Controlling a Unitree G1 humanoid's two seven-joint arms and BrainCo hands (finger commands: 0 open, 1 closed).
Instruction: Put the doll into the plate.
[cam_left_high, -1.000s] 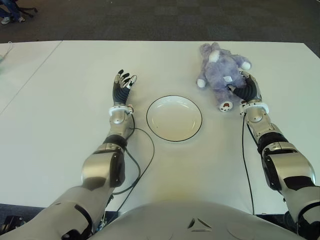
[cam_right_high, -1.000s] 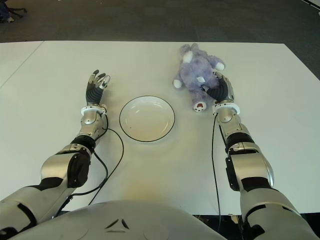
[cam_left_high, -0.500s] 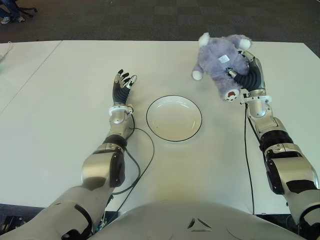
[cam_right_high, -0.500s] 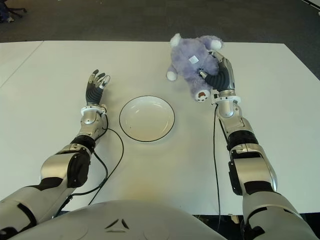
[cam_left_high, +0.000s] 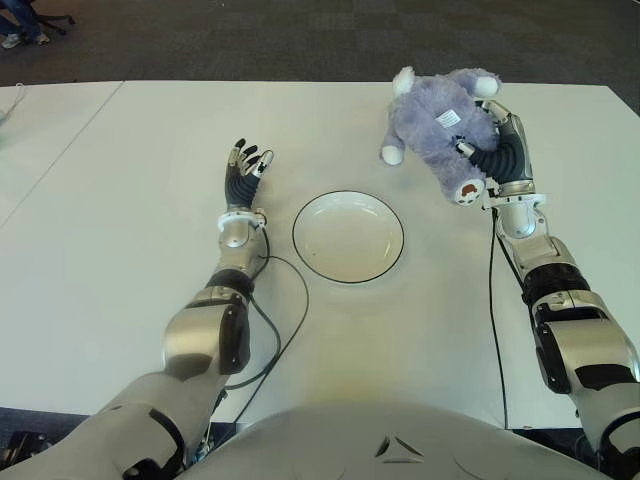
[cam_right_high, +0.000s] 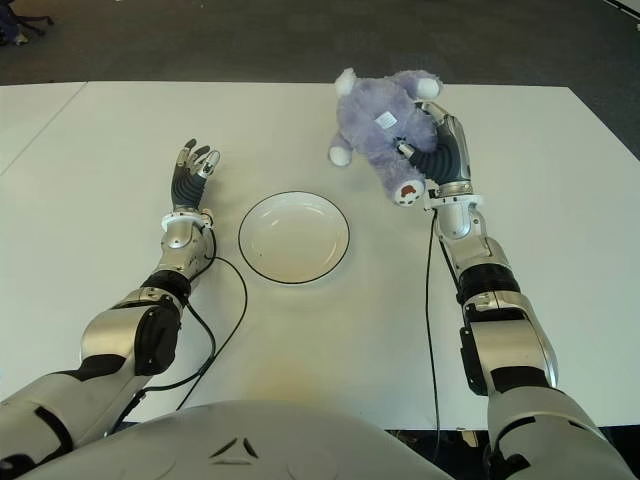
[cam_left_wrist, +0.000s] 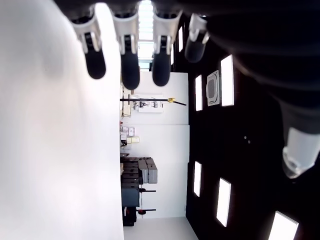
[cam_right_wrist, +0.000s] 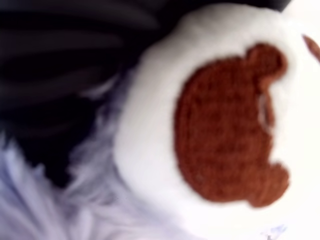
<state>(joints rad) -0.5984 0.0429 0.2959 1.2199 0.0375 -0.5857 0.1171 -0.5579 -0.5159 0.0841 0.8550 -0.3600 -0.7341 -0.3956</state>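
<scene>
The doll (cam_left_high: 440, 125) is a fluffy purple teddy bear with white paws and a brown sole patch (cam_right_wrist: 225, 125). My right hand (cam_left_high: 492, 160) is shut on its lower body and holds it lifted above the table, back right of the plate. The white plate (cam_left_high: 348, 236) with a thin dark rim sits on the white table (cam_left_high: 120, 200) in the middle, with nothing in it. My left hand (cam_left_high: 245, 165) shows left of the plate, fingers (cam_left_wrist: 125, 60) spread and holding nothing.
A black cable (cam_left_high: 280, 320) runs along the table beside my left forearm. The table's far edge meets dark carpet (cam_left_high: 300, 40) behind the doll. A seam splits the tabletop at the far left.
My right hand has lifted the doll off the table and tipped it up and back. Over the last half second it barely shifted. The left hand has not moved.
</scene>
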